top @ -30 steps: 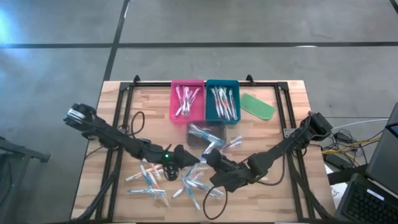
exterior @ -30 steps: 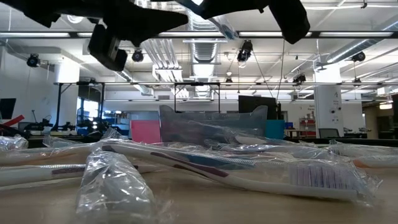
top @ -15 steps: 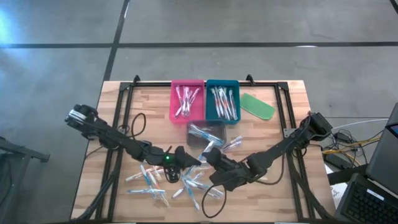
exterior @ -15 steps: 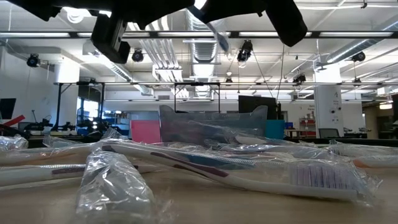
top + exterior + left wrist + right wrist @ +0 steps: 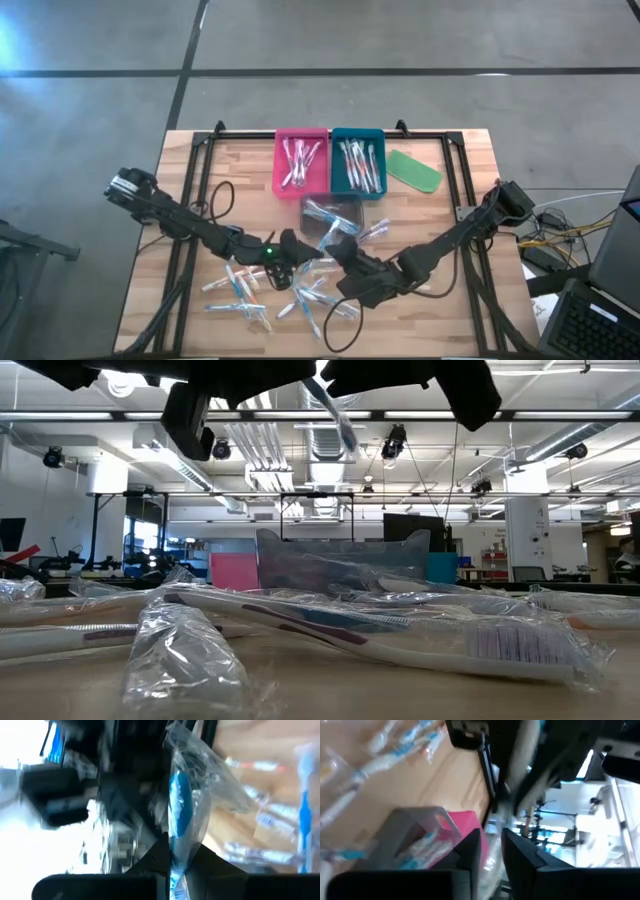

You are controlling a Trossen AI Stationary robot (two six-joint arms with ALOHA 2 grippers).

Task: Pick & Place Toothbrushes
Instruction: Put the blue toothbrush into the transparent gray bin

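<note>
Both grippers meet above the middle of the table. My left gripper (image 5: 304, 258) is shut on a blue-handled toothbrush in a clear wrapper (image 5: 179, 800). My right gripper (image 5: 335, 252) faces it, open, its fingers on either side of the same wrapper (image 5: 492, 854). In the low view this toothbrush (image 5: 330, 405) slants down from the grippers, well above the table. Several more wrapped toothbrushes (image 5: 245, 290) lie flat on the wood near the front edge. Others fill the pink tray (image 5: 301, 160) and the teal tray (image 5: 357, 160). My left gripper pinches the wrapped toothbrush between its two fingers at one end of the blue handle (image 5: 175, 851). The fingers lie level, coming from the table's left. The toothbrush is lifted clear of the table and sticks out beyond the fingers, tilted. My right gripper: I cannot tell whether its fingers touch the wrapper.
A clear grey container (image 5: 333, 215) with wrapped toothbrushes stands just beyond the grippers. A flat green piece (image 5: 413, 170) lies right of the teal tray. Loose wrapped toothbrushes (image 5: 400, 635) cover the near middle of the table. Black frame rails (image 5: 190, 190) run along both sides.
In the low view the lifted toothbrush's free end still points down to the right, and more of it shows below the grippers. My left wrist has turned a little. Both arms have stayed in place.
</note>
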